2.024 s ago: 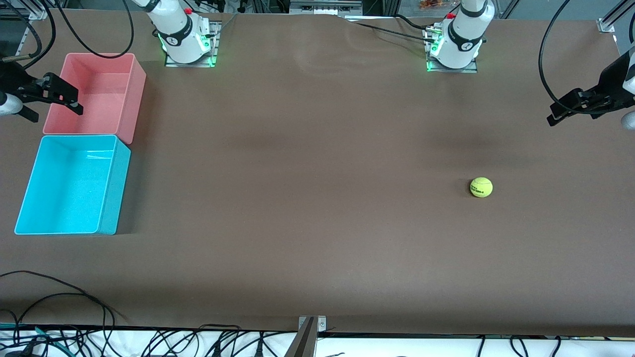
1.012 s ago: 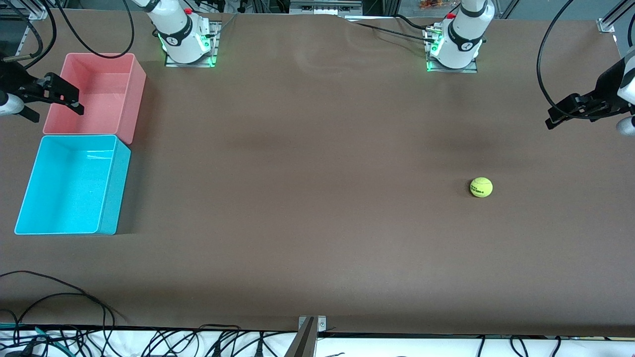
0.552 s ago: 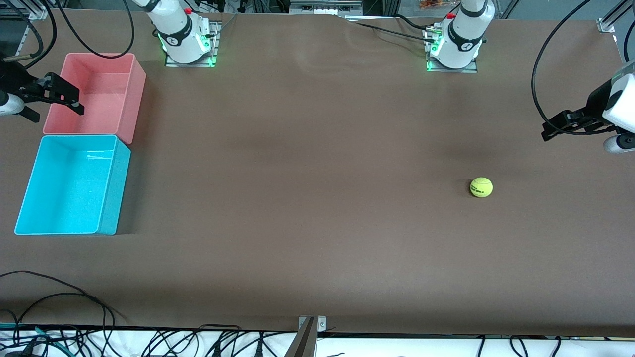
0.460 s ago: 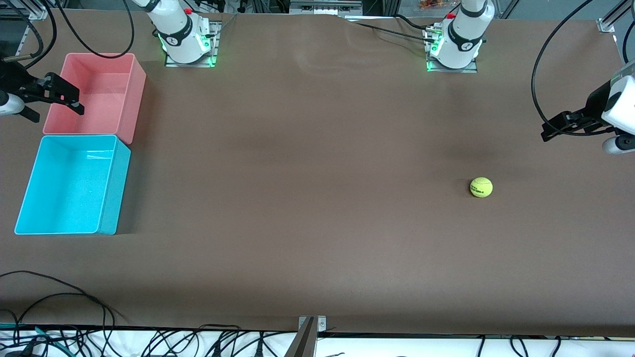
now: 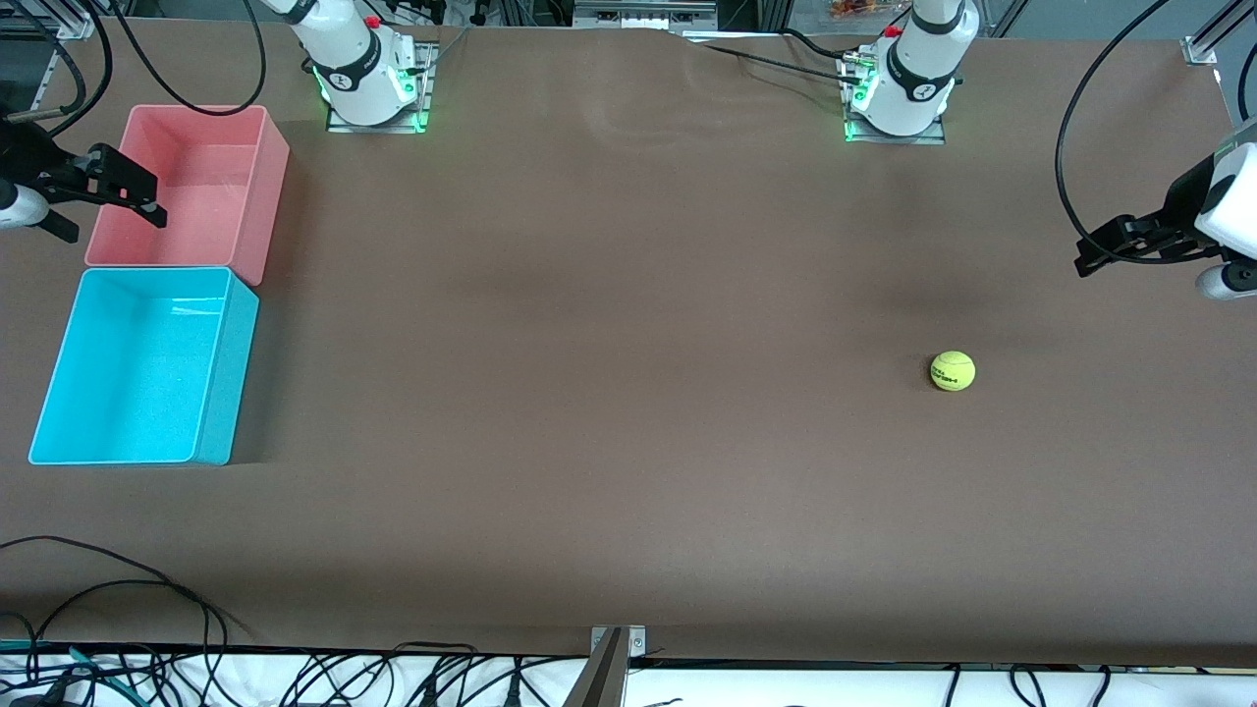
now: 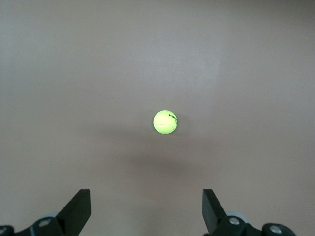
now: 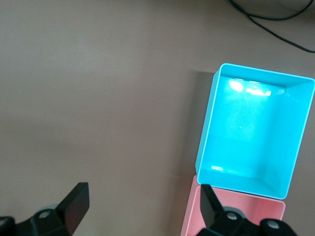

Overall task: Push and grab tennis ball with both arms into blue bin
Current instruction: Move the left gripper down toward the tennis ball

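The tennis ball (image 5: 953, 371) lies on the brown table toward the left arm's end; it also shows in the left wrist view (image 6: 165, 122). My left gripper (image 5: 1088, 253) hangs open and empty over bare table near that end's edge, well apart from the ball; its own view (image 6: 145, 192) shows the ball between and ahead of its spread fingers. The blue bin (image 5: 228, 373) stands empty at the right arm's end and also shows in the right wrist view (image 7: 206, 132). My right gripper (image 5: 110, 226) waits open and empty over the pink bin's edge, as its own view (image 7: 142, 189) shows.
A pink bin (image 5: 270, 177) stands against the blue bin, farther from the front camera; it also shows in the right wrist view (image 7: 236, 211). Loose black cables (image 5: 118, 579) lie at the table's front edge. Wide bare table (image 5: 609, 373) stretches between ball and bins.
The left arm's wrist has swung into view and its gripper has shifted slightly lower in the front view, toward the ball. The ball, the bins and the right arm have not moved.
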Action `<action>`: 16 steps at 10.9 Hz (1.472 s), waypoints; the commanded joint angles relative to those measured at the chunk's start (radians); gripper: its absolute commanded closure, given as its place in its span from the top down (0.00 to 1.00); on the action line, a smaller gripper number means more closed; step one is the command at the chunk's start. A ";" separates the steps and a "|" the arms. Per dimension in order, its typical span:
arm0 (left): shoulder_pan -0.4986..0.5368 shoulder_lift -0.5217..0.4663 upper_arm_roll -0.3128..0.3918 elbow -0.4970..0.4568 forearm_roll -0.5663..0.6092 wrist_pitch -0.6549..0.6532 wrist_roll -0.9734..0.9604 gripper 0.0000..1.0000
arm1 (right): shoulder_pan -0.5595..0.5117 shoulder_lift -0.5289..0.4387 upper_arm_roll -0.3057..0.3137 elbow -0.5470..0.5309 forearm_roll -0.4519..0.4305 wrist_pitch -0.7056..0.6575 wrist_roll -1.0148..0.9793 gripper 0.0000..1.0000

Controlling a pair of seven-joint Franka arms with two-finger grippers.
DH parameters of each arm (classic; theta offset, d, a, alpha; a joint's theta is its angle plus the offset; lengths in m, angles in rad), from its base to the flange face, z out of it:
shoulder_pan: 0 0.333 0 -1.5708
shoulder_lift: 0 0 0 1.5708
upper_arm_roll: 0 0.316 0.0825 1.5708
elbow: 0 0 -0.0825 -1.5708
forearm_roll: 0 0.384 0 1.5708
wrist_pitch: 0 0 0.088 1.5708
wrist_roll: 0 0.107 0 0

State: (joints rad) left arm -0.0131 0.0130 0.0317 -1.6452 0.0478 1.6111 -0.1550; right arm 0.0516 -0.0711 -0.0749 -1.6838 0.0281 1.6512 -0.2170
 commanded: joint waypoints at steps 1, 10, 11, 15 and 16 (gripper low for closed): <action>0.010 -0.018 -0.007 -0.047 0.026 0.023 0.054 1.00 | -0.001 0.010 0.003 0.024 -0.010 -0.013 -0.013 1.00; 0.059 0.001 0.000 -0.335 0.027 0.406 0.083 1.00 | -0.001 0.010 0.004 0.026 -0.010 -0.011 -0.013 1.00; 0.061 0.001 0.000 -0.363 0.029 0.447 0.083 1.00 | -0.001 0.010 0.003 0.026 -0.010 -0.010 -0.013 1.00; 0.061 0.011 0.000 -0.462 0.084 0.599 0.133 0.37 | -0.004 0.010 0.003 0.024 -0.010 -0.010 -0.015 1.00; 0.059 0.016 0.000 -0.466 0.095 0.610 0.217 0.15 | -0.004 0.010 0.001 0.024 -0.011 -0.005 -0.015 1.00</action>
State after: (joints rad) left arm 0.0410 0.0283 0.0363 -2.0850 0.0875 2.1784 -0.0630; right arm 0.0521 -0.0709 -0.0742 -1.6836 0.0281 1.6511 -0.2171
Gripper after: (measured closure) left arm 0.260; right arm 0.000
